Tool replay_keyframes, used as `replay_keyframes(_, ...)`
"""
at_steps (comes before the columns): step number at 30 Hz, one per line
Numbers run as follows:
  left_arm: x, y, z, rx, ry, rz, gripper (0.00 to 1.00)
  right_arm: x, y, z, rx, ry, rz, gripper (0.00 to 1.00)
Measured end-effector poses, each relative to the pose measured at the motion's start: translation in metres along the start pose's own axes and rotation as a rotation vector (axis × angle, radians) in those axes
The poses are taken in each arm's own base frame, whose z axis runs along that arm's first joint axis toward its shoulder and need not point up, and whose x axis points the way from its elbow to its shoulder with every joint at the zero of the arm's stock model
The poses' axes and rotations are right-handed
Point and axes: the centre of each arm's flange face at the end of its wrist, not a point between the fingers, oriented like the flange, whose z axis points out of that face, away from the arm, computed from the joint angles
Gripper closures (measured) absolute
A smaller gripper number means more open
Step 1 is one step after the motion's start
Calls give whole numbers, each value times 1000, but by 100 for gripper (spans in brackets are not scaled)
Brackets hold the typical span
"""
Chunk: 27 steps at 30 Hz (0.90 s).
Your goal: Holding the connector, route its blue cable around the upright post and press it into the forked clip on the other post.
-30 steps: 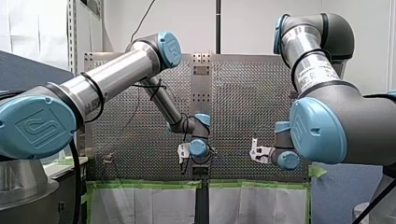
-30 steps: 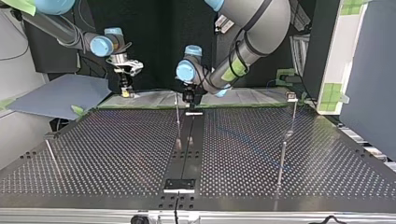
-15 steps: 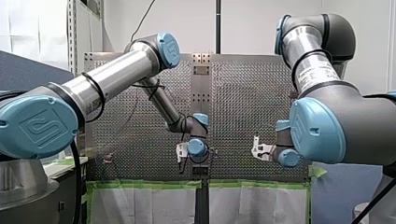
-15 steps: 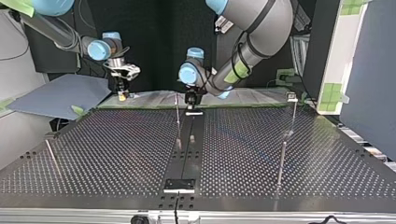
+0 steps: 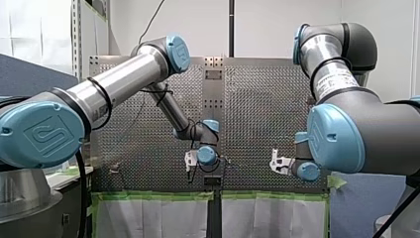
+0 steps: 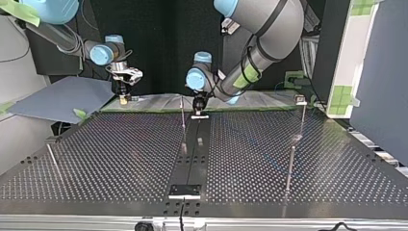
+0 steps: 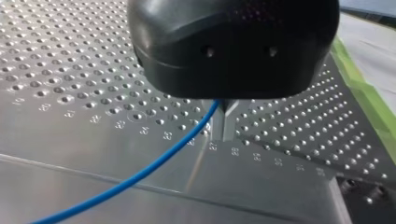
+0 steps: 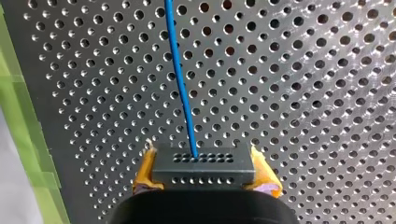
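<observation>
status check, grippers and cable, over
Right gripper shut on connector. Left gripper shut on blue cable. Upright post close beside left gripper.

Thin blue cable (image 8: 181, 79): uniform blue, unmarked. Dark grey rectangular plastic connector (image 8: 204, 173): two rows of small round holes across its face. My right gripper (image 8: 204, 161): yellow pads (image 8: 145, 170), one tinged pink at its end. My left gripper (image 7: 223, 119): glossy black housing. Perforated metal table (image 8: 303, 93): silver-grey, regular grid of dark holes, stamped numbers. Strip of edge tape (image 8: 21, 154): green. Round arm joint caps (image 5: 179, 52): light blue.
</observation>
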Motion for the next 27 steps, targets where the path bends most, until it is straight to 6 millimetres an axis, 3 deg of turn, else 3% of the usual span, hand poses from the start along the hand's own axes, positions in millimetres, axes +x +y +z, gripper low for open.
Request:
replay_keyframes(9,5,-5,-6,4,22,10,100,5,2,9,2,23,-2,100)
replay_keyframes(15,21,0,-4,-4,49,18,100,7,4,14,2,30,-2,100)
replay_keyframes(27,17,7,7,-20,49,14,100,-15,9,19,-4,-28,2,100)
